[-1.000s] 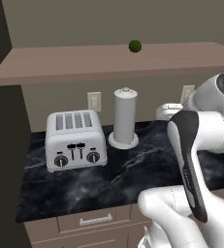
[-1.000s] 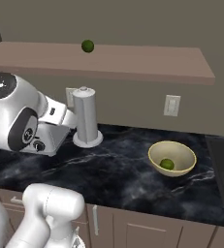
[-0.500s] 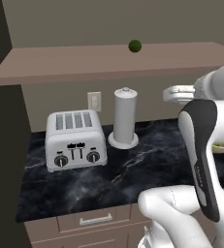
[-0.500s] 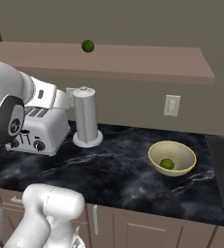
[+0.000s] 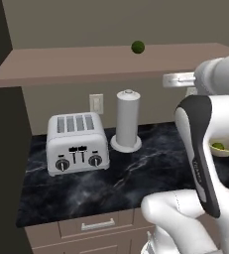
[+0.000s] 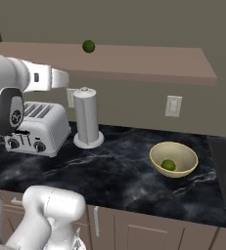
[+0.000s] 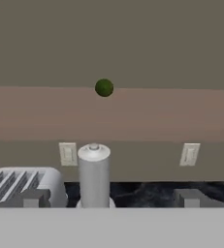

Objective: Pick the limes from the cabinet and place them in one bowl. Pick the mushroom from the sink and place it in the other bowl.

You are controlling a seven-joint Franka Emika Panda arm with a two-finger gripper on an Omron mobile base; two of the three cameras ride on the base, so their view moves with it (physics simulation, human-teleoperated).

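The tool (image 7: pixel 111 198) hangs wide open and empty, aimed at one round dark green lime (image 7: pixel 104 87) on the flat reddish-brown cabinet (image 7: pixel 171 114). The right base view adds a second lime (image 6: pixel 169 165) inside the smooth cream bowl (image 6: pixel 173 158) on the veined black marble counter (image 6: pixel 119 173).

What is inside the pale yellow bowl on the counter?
One lime lies inside the pale yellow bowl. From the left base camera, the arm covers most of the bowl.
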